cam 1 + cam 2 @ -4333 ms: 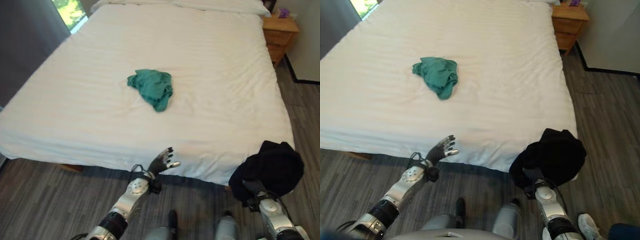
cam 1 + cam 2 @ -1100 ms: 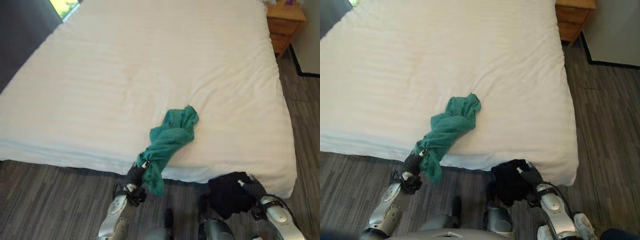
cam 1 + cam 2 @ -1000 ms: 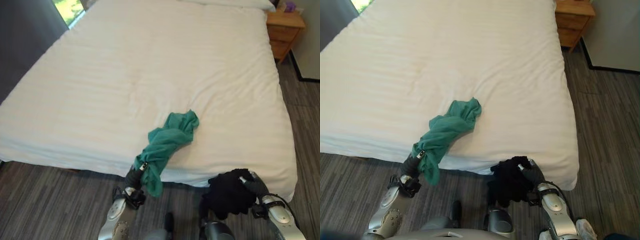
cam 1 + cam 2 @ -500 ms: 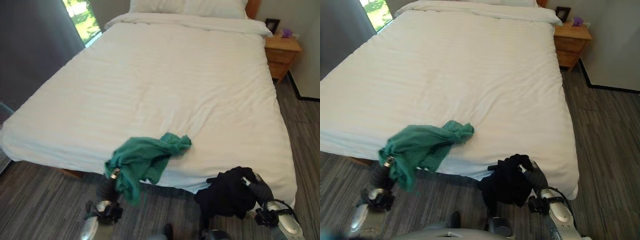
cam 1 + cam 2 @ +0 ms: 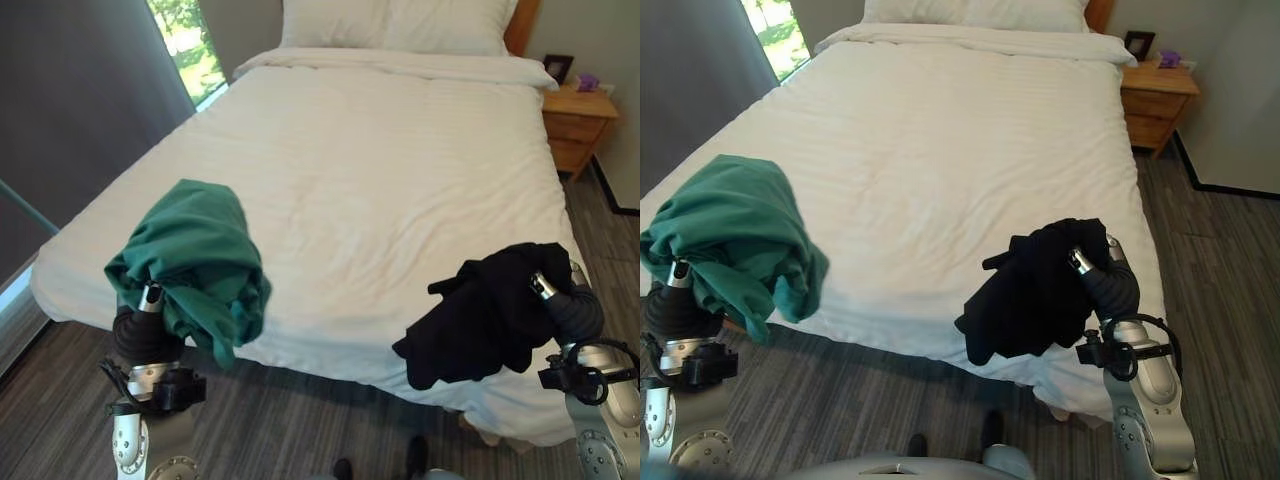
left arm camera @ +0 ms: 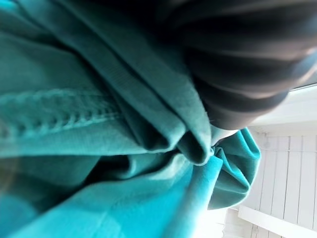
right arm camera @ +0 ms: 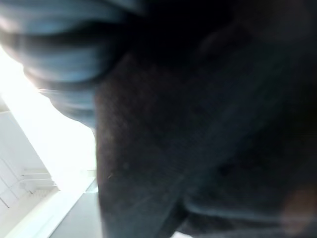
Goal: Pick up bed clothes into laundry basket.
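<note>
At the foot of a white bed (image 5: pixel 400 180), the robot's left hand (image 5: pixel 140 330) holds a green garment (image 5: pixel 195 265) raised in the lower left of the left eye view, while its right hand (image 5: pixel 572 312) holds a black garment (image 5: pixel 490 315) aloft at the lower right. Each hand is closed round its cloth, the fabric bunched over and around the fingers: the green piece heaps above the left hand and droops beside it, and the black one hangs from the right hand toward the middle of the frame, in front of the mattress edge. Both garments are off the bed. No laundry basket is visible, so the step in hand reads as carrying both pieces to it. Doing that well likely means keeping both grips firm, holding the loads high enough that the hanging tails clear the floor, and releasing only once each hand is over the basket's opening. A wooden nightstand (image 5: pixel 578 125) stands at the upper right.
</note>
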